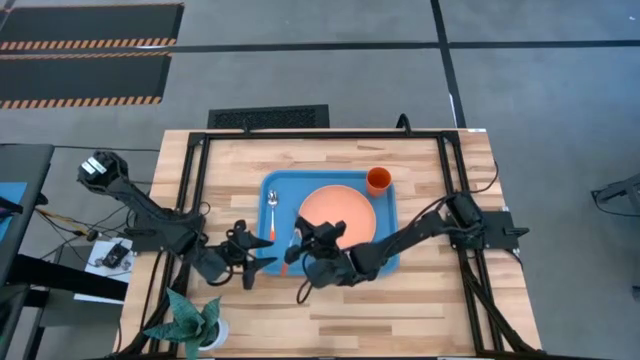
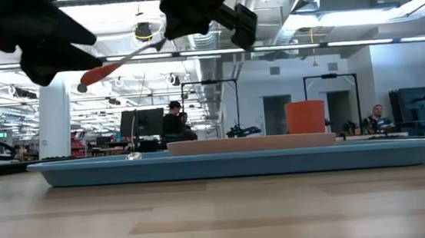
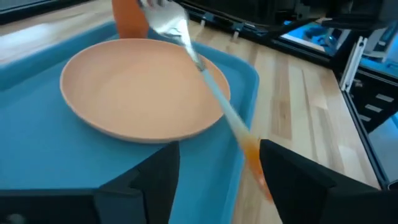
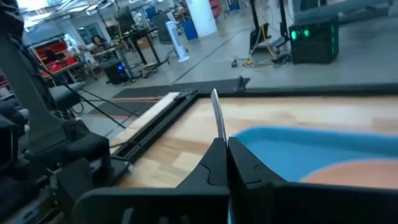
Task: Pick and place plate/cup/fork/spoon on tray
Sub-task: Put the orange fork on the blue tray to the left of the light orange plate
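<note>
The blue tray [image 1: 330, 215] lies mid-table. On it rest the salmon plate [image 1: 338, 212], the orange cup [image 1: 378, 181] at its far right corner, and the spoon [image 1: 272, 212] at its left side. My right gripper [image 1: 300, 246] is above the tray's near left corner, shut on the fork [image 3: 211, 84]. My left gripper [image 1: 255, 265] is open just left of it. In the left wrist view the fork's orange handle [image 3: 256, 163] reaches between the left gripper's open fingers [image 3: 217, 180], close to one; I cannot tell if it touches. My right gripper pinches the fork's metal part [image 4: 216, 118] between its two shut fingers [image 4: 211, 165], with a thin silver length sticking out ahead of the fingertips. The fork is lifted clear of the tray. It slants down, its orange handle [image 2: 104, 69] toward my left gripper.
A potted plant [image 1: 190, 325] stands at the table's near left corner. Black frame rails [image 1: 195, 190] run along the table's left, right and far sides. Bare wood lies in front of the tray [image 1: 400, 310]. People sit in the room beyond.
</note>
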`<state>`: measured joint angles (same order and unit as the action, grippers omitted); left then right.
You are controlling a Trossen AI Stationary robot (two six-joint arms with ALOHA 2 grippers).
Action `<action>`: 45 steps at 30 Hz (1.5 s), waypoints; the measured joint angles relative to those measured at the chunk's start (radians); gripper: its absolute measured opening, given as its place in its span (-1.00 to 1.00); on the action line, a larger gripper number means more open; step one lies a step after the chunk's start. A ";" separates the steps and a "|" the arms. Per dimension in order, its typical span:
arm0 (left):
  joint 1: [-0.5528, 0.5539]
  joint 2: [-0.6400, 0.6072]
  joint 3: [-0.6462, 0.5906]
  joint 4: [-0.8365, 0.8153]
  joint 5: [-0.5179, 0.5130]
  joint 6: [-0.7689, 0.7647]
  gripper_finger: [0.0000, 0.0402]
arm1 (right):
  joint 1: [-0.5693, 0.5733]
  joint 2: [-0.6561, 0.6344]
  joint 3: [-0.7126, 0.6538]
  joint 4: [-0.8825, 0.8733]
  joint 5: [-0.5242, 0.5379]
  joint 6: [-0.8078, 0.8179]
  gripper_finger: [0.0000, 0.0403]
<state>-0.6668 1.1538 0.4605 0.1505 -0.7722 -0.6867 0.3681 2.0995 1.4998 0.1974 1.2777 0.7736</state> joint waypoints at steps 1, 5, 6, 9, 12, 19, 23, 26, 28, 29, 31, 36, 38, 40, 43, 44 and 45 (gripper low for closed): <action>0.012 0.000 0.005 0.001 0.014 0.010 0.07 | -0.006 0.000 0.000 0.033 -0.004 -0.041 -0.99; 0.056 0.000 0.019 0.002 0.032 0.009 0.11 | -0.021 0.000 0.000 0.135 -0.027 -0.170 -0.99; 0.068 0.000 0.021 0.001 0.032 0.009 0.11 | -0.024 0.000 0.000 0.152 -0.037 -0.194 -0.99; 0.101 0.000 0.023 0.011 0.034 0.010 0.11 | -0.032 0.000 0.001 0.157 -0.054 -0.207 -0.99; 0.141 0.000 0.024 0.042 0.069 0.012 0.11 | -0.032 0.000 0.001 0.156 -0.072 -0.210 -0.99; 0.216 0.000 0.024 0.083 0.140 0.029 0.11 | -0.032 0.000 0.001 0.157 -0.075 -0.226 -0.99; 0.250 0.000 0.024 0.086 0.177 0.039 0.07 | -0.032 0.000 0.001 0.158 -0.074 -0.226 -0.99; 0.273 0.000 0.024 0.086 0.201 0.039 -0.02 | -0.032 0.000 0.001 0.160 -0.072 -0.226 -0.99; 0.283 0.000 0.024 0.088 0.213 0.045 -0.11 | -0.033 0.000 0.001 0.161 -0.071 -0.226 -0.99; 0.286 0.000 0.024 0.088 0.219 0.050 -0.15 | -0.033 0.000 0.001 0.161 -0.070 -0.226 -0.99; 0.288 0.000 0.024 0.089 0.227 0.061 -0.26 | -0.033 0.000 0.001 0.161 -0.070 -0.226 -0.99; 0.289 0.000 0.025 0.091 0.230 0.094 -0.55 | -0.033 0.000 0.001 0.161 -0.070 -0.226 -0.99; 0.289 0.000 0.025 0.091 0.230 0.107 -0.66 | -0.033 0.000 0.001 0.161 -0.070 -0.226 -0.99; 0.289 0.000 0.025 0.092 0.230 0.122 -0.77 | -0.033 0.000 0.000 0.161 -0.070 -0.226 -0.99; 0.289 0.000 0.025 0.092 0.223 0.141 -0.93 | -0.033 0.000 0.000 0.162 -0.070 -0.229 -0.97; 0.290 0.000 0.025 0.088 0.219 0.144 -0.96 | -0.032 0.000 0.000 0.163 -0.068 -0.232 -0.94; 0.292 0.000 0.024 0.086 0.218 0.145 -0.96 | -0.031 0.000 0.000 0.165 -0.068 -0.236 -0.91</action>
<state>-0.3751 1.1538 0.4847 0.2368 -0.5538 -0.5416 0.3367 2.0995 1.5002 0.3621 1.2098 0.5378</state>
